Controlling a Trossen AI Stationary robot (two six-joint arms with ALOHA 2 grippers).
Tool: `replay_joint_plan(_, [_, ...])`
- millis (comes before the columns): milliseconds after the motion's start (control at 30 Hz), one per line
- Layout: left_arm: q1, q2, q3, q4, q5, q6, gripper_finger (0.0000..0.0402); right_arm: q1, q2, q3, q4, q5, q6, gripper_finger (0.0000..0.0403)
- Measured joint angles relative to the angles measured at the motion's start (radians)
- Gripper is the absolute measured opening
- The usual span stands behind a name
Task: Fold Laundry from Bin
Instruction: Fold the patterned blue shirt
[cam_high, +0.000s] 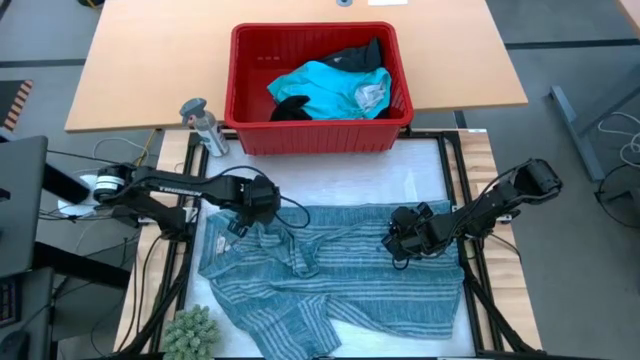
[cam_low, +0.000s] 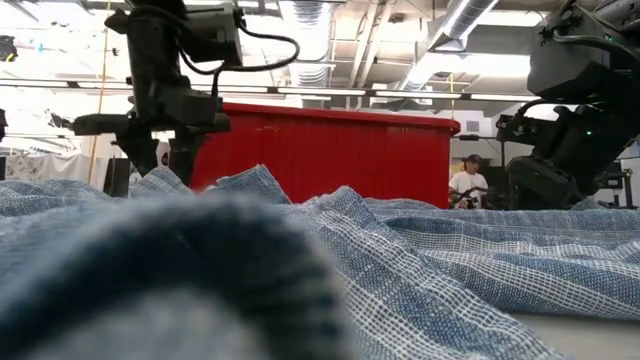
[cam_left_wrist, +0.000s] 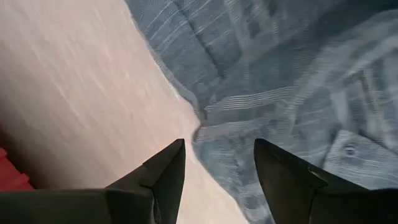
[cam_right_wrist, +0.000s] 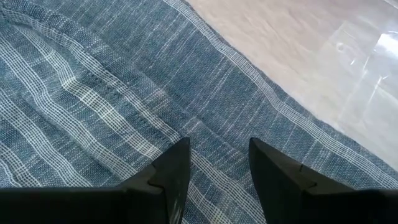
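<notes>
A blue-grey striped garment (cam_high: 330, 270) lies spread and rumpled on the white work surface. My left gripper (cam_high: 250, 222) hovers open over its far left part, near the collar edge (cam_left_wrist: 205, 118). My right gripper (cam_high: 400, 243) stands open over the garment's far right part (cam_right_wrist: 186, 93). The red bin (cam_high: 318, 130) stands at the table's far side and holds a turquoise garment (cam_high: 330, 88) and black ones (cam_high: 355, 55).
A small grey bottle (cam_high: 205, 125) stands left of the bin. A green spiky plant (cam_high: 192, 335) sits at the near left corner. Bare white surface (cam_high: 400, 170) lies between the bin and the garment. A person (cam_low: 467, 180) shows far behind the table.
</notes>
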Motion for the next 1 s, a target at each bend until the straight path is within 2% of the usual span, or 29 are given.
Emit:
replay_joint_plan(167, [0.009, 0.012, 0.001, 0.034, -0.001, 0.045, 0.0178, 0.000, 0.000, 0.000, 0.001, 0.000, 0.000, 0.0187])
replay_joint_plan(267, [0.009, 0.012, 0.001, 0.054, 0.001, 0.083, 0.0162, 0.000, 0.000, 0.000, 0.001, -0.001, 0.000, 0.0187])
replay_joint_plan(500, [0.011, 0.017, 0.001, 0.067, 0.080, 0.095, 0.0075, 0.000, 0.000, 0.000, 0.001, -0.001, 0.000, 0.0187])
replay_joint_plan(667, [0.011, 0.020, 0.001, 0.084, 0.084, 0.093, 0.0026, 0.000, 0.000, 0.000, 0.002, -0.007, 0.001, 0.0187])
replay_joint_plan(767, [0.011, 0.020, 0.001, 0.086, 0.078, 0.070, 0.0005, 0.000, 0.000, 0.000, 0.001, -0.015, 0.003, 0.0187])
replay_joint_plan(1000, [-0.052, 0.016, 0.036, -0.007, -0.020, -0.098, 0.0000, 0.000, 0.000, 0.000, 0.002, -0.027, 0.002, 0.0187])
